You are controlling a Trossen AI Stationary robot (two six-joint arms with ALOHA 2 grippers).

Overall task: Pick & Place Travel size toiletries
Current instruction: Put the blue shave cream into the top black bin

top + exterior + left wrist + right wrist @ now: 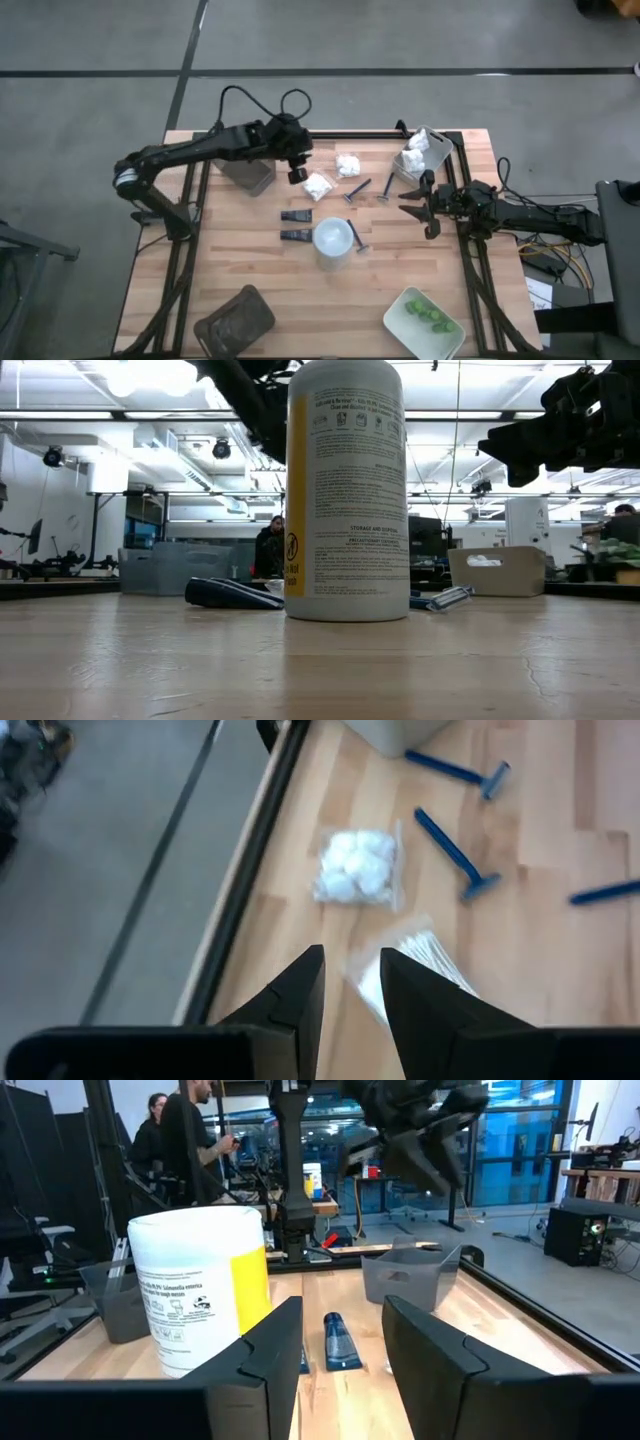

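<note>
The white bottle with a yellow stripe point(332, 238) stands upright mid-table and looms large in the low view point(345, 490). Two short dark tubes point(296, 225) lie to its left. Three blue-handled razors point(355, 190) lie around it. Two white packets point(318, 185) point(348, 165) lie toward the far side. Green pieces point(428, 314) sit in a pale tray. My left gripper point(297, 170) hangs open above the table beside the nearer white packet point(410, 965), touching nothing. My right gripper point(408, 204) is open and raised to the right of the razors, facing the bottle point(205, 1305).
A grey tray point(247, 172) sits at the far left and a brown tray point(233, 320) at the near left. A pale tray point(400, 325) holds the green pieces at the near right. Another tray point(438, 150) at the far right holds white packets. People stand beyond the table.
</note>
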